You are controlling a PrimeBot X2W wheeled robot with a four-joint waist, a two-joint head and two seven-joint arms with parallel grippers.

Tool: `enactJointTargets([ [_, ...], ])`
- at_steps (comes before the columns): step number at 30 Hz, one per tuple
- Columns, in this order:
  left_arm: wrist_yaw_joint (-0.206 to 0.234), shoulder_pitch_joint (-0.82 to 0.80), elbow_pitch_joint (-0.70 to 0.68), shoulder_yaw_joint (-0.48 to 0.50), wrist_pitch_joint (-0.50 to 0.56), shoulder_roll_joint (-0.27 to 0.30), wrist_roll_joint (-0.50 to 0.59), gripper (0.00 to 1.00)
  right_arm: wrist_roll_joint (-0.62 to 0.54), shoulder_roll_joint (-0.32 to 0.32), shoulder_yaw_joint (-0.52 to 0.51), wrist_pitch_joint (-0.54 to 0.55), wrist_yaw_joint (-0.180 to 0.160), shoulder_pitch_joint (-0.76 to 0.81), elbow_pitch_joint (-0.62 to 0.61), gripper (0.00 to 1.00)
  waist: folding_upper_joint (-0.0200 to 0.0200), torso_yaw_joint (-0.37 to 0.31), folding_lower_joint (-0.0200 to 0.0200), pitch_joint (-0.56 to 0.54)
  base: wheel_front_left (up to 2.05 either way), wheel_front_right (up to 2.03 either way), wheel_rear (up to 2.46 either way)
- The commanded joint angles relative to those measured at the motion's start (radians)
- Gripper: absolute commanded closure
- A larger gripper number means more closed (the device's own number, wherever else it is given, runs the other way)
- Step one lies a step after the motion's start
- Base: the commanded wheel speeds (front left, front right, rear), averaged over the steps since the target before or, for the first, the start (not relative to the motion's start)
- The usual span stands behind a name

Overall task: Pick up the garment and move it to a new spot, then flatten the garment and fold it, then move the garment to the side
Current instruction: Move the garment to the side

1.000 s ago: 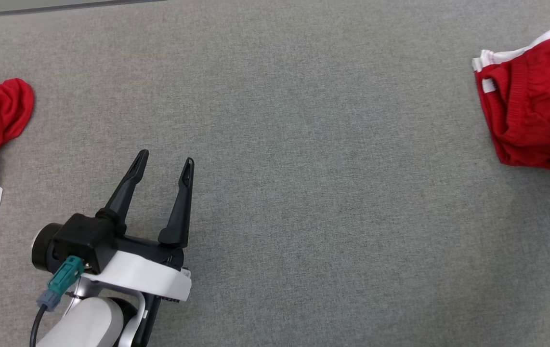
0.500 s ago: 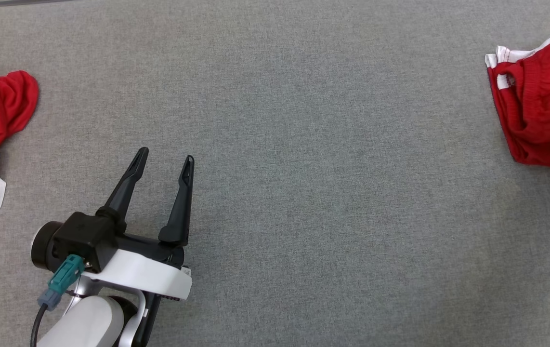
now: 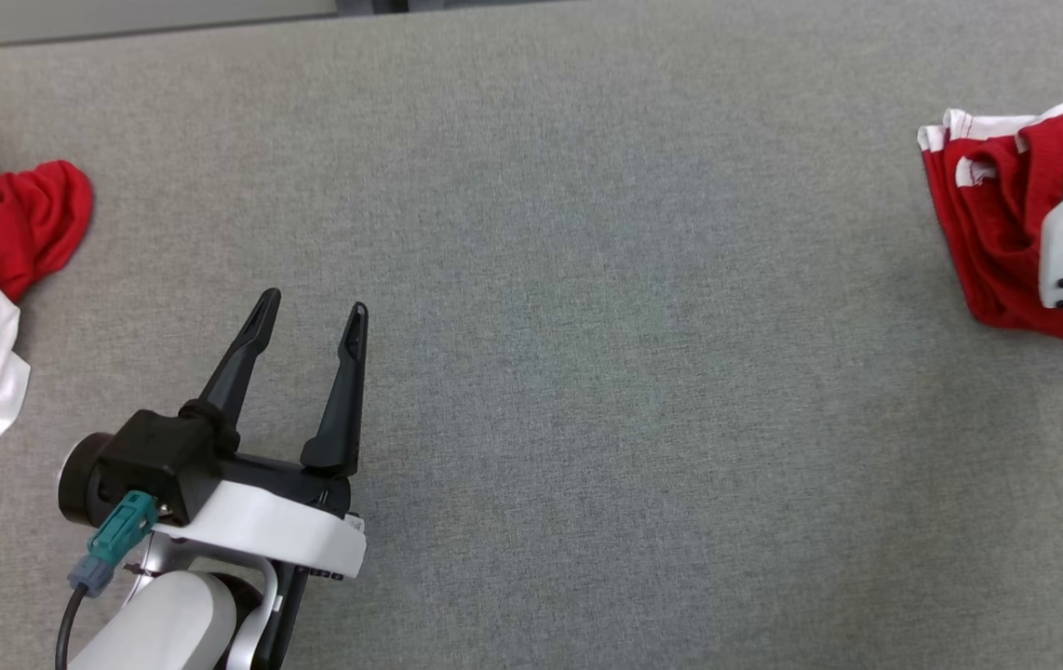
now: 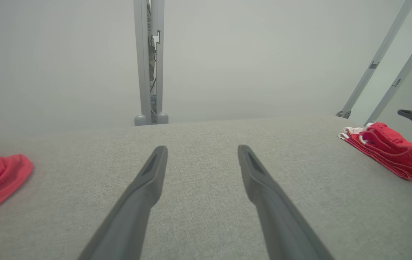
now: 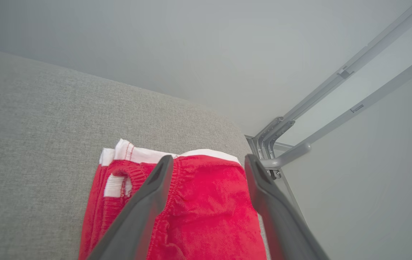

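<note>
Both jaws gape wide, the right over the red garment (image 5: 206, 209), another red heap (image 3: 20, 223) well apart.

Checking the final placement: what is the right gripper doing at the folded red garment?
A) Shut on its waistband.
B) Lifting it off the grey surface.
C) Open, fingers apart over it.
C: the right wrist view shows the right gripper with fingers spread over the red garment, which lies flat, no cloth pinched.
</note>
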Motion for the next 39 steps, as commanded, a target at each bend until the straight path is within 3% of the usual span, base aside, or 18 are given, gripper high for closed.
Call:
enactJointTargets([
  [1,0.0,0.008,0.004,0.007,-0.006,0.002,-0.004,0.0,0.007,0.003,0.006,-0.013,0.0,-0.005,0.001,0.0,-0.0001,0.0,0.0,-0.018,0.0,0.0,0.0],
  [12,-0.024,0.076,0.098,0.054,-0.063,-0.042,-0.071,0.0,0.221,0.07,0.129,-0.121,0.0,0.043,0.058,0.0,-0.0001,0.029,0.0,-0.173,0.0,0.0,0.0],
  [19,-0.042,0.153,0.166,0.104,-0.083,-0.067,-0.091,0.0,0.365,0.088,0.246,-0.167,0.0,0.16,0.002,0.0,-0.0001,0.06,0.0,-0.271,0.0,0.0,0.0],
  [26,-0.047,0.226,0.176,0.153,-0.087,-0.079,-0.081,0.0,0.586,0.086,0.397,-0.162,0.0,0.368,-0.183,0.0,-0.0001,0.083,0.0,-0.328,0.0,0.0,0.0],
  [34,-0.059,0.293,0.161,0.2,-0.088,-0.091,-0.063,0.0,0.737,0.087,0.431,-0.122,0.0,0.65,-0.457,0.0,-0.0001,0.102,0.0,-0.344,0.0,0.0,0.0],
  [39,-0.075,0.326,0.172,0.212,-0.088,-0.088,-0.046,0.0,0.762,0.088,0.427,-0.103,0.0,0.751,-0.572,0.0,-0.0001,0.105,0.0,-0.349,0.0,0.0,0.0],
])
